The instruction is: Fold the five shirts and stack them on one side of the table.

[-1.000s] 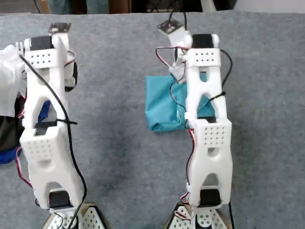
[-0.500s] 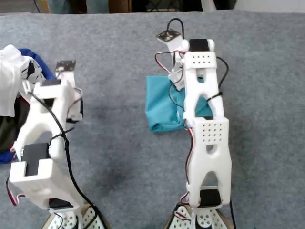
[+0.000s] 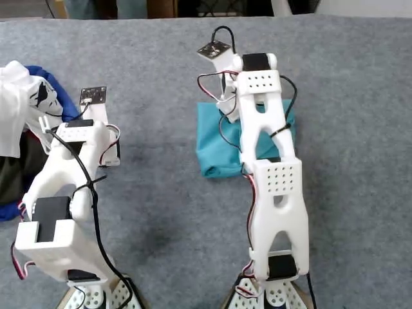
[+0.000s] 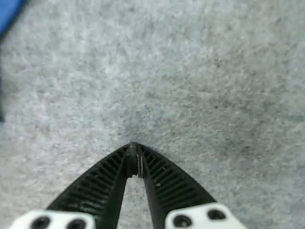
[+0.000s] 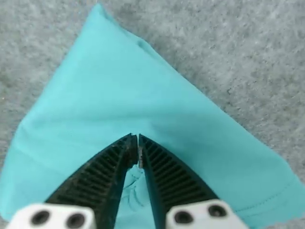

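Arm (image 3: 264, 122) extended, right hand (image 5: 137, 141) hovers closed over teal shirt (image 5: 157, 95).

High view overlooks the table (image 3: 360, 96) from above; wrist views face it closely.

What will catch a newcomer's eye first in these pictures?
The folded teal shirt in the middle of the grey table stands out, with the right hand shut over it. At the table's left edge lies a heap of shirts, white, blue and dark, and the left hand is shut over bare table.
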`<state>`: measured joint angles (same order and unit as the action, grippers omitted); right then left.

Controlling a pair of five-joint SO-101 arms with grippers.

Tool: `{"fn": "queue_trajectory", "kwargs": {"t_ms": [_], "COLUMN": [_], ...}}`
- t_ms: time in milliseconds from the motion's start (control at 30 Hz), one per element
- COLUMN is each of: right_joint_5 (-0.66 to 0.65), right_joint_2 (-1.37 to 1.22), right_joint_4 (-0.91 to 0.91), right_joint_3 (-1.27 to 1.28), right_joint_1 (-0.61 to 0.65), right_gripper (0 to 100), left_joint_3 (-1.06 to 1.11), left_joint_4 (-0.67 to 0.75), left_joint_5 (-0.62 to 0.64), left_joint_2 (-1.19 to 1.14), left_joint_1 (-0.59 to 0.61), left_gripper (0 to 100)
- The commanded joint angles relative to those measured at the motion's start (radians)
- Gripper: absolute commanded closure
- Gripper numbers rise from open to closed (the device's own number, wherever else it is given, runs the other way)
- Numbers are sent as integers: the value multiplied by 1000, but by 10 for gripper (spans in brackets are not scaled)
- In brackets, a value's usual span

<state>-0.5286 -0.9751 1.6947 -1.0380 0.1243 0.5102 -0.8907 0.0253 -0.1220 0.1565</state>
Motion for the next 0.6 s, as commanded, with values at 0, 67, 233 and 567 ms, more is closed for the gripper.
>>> {"fn": "queue_trajectory", "kwargs": {"t_ms": [0,67,233,567], "right_joint_5": [-11,-11,-11,-103], "right_joint_2": [-16,-42,-51,223], "right_joint_4": [15,41,71,71], "right_joint_3": [-18,-21,-18,315], "right_joint_1": [-35,-54,-126,-270], "right_gripper": [985,985,985,985], "left_joint_3": [1,2,2,-1], "left_joint_4": [21,21,21,23], "left_joint_5": [9,9,9,11], "left_joint_2": [29,29,29,29], "left_joint_1": [-21,-21,-12,10], "left_gripper": [970,970,970,970]}}
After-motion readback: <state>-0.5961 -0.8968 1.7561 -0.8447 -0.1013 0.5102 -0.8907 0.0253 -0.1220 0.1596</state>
